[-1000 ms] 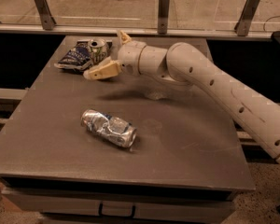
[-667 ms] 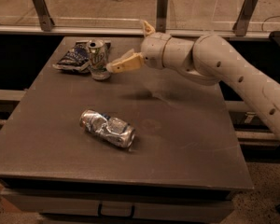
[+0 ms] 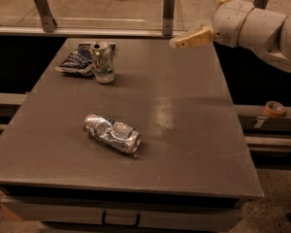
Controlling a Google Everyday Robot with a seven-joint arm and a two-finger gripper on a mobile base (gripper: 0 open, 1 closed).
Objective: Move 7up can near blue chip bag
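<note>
Finding: the 7up can (image 3: pixel 103 62) stands upright near the far left corner of the surface (image 3: pixel 184 106). It sits against the near-right side of the blue chip bag (image 3: pixel 77 59); I judge them touching or all but touching. On that evidence the placing step looks done, and the step in hand is the retreat.

Gripper (image 3: pixel 200 18): it is raised over the far right corner of the surface, well apart from the can, with its fingers spread and nothing between them.

Next move, in my judgement: only a check that the can is standing steady, then parking the arm (no further grasp appears needed). Any return pass should keep clear of the can, since a dented, upright one would tip easily.

Change noted: a moment ago the gripper was just beside the can at the far left. It has since pulled back across the far edge to the right, while can and bag sit as they did. The crushed can (image 3: pixel 112 134) lies unmoved, left of centre toward the near edge.
</note>
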